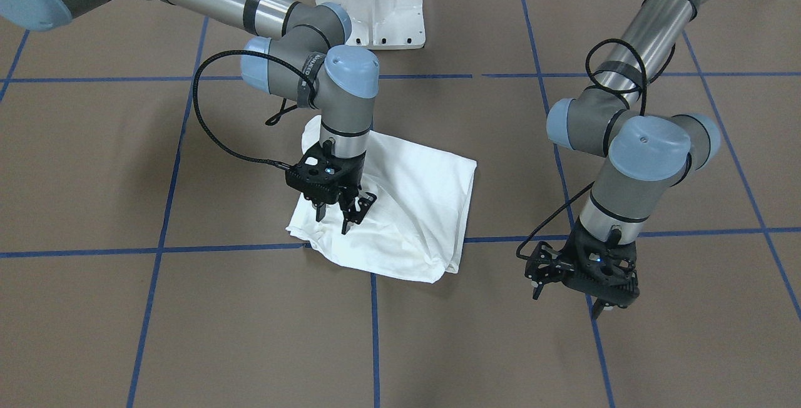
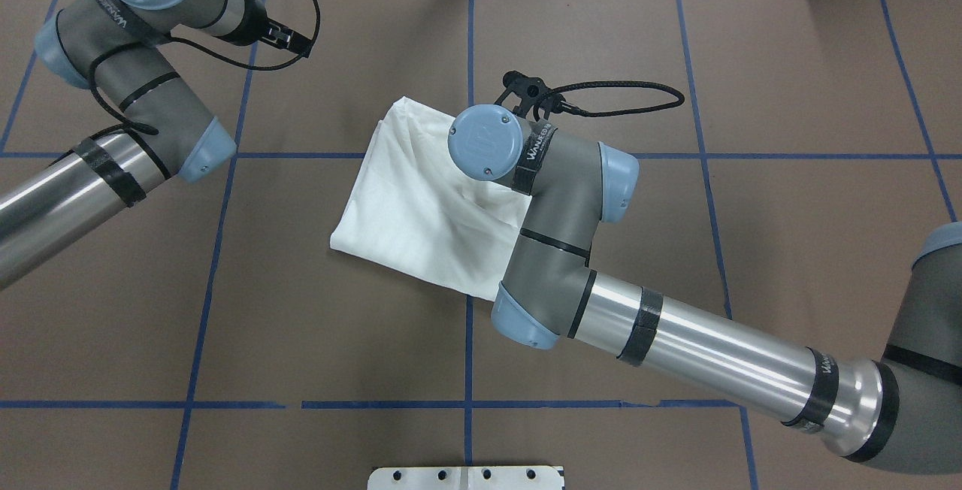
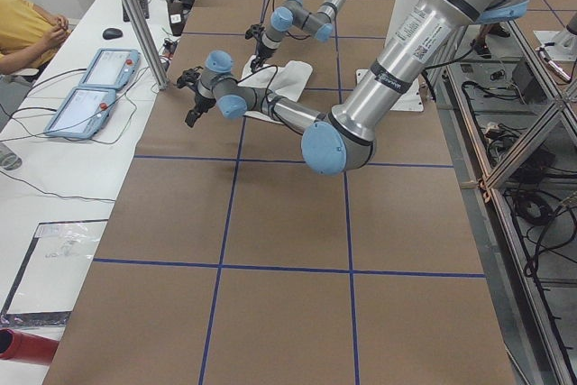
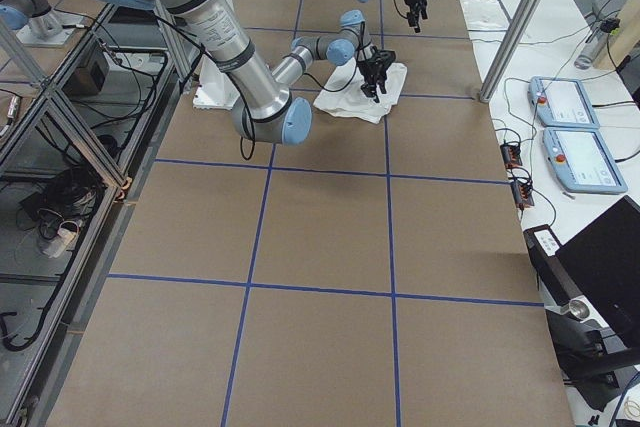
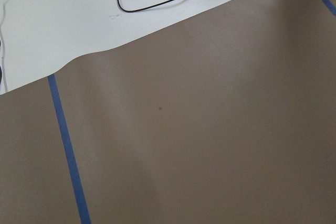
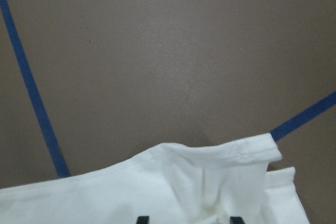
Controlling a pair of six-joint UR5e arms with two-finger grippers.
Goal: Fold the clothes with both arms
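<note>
The clothes are one white shirt (image 1: 413, 208), folded into a rough rectangle near the middle of the brown table (image 1: 188, 333). It shows also in the overhead view (image 2: 406, 197) and the right wrist view (image 6: 184, 187). My right gripper (image 1: 341, 211) hangs just over the shirt's corner nearest the right arm, open, with nothing held. Its two fingertips (image 6: 143, 219) peek in at the bottom of the wrist view, wide apart over a raised fold. My left gripper (image 1: 566, 298) stands open over bare table, well clear of the shirt. Printed text shows on the arms.
A white metal pedestal (image 1: 375, 7) stands at the robot's side of the table. Blue tape lines (image 1: 375, 333) grid the surface. Beyond the table's far edge a white bench holds two control tablets (image 3: 90, 87) and cables, and a seated person (image 3: 27, 24) is there.
</note>
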